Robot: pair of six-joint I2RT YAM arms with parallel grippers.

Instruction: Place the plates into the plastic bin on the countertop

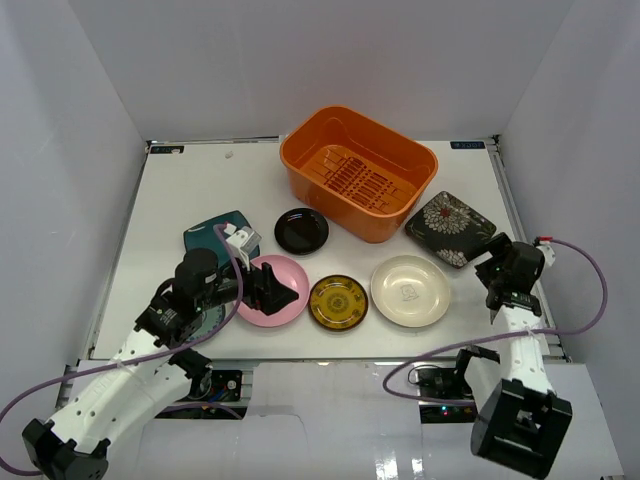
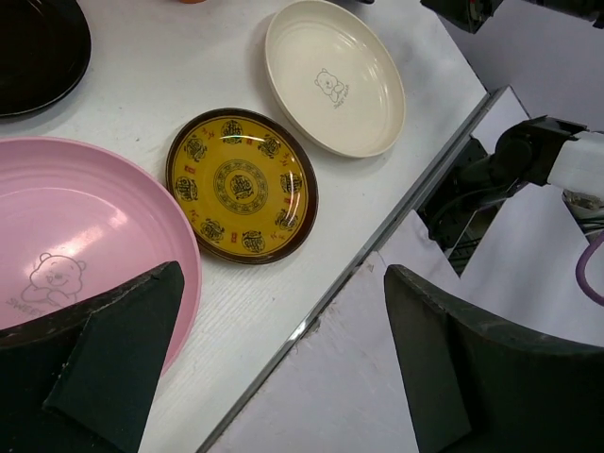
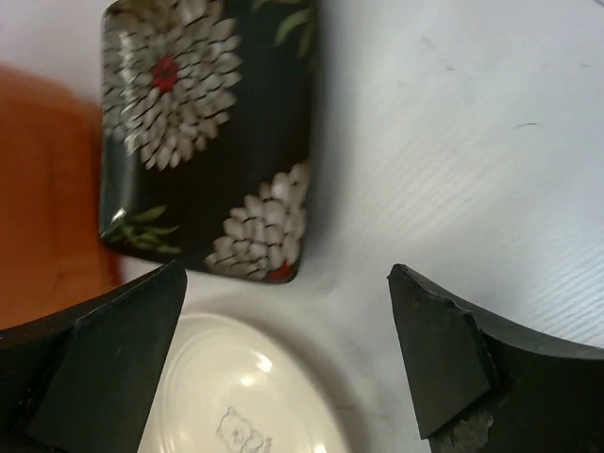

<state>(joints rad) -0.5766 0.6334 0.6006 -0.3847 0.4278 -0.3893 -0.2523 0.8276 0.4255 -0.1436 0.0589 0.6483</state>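
Pink plate (image 2: pixel 66 226): runs off the left edge, rim tucked under a finger of the left gripper (image 2: pixel 283 283).
Black plate (image 2: pixel 38 47): a large part of it, at the top left corner.
Plastic bin (image 3: pixel 38 189): orange blur (left of the right gripper (image 3: pixel 288 274)).
Cream plate (image 3: pixel 236 377): cut off below.

Legible text: "SWEET" on the pink plate.

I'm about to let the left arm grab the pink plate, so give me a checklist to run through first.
1. Left gripper jaws open: ok.
2. Jaws seated on the pink plate rim: not ok.
3. Orange bin empty, with room for it: ok.
4. Low route to the bin clear: not ok, the black plate lies between.
5. Right gripper away from that route, jaws open near the floral plate: ok.
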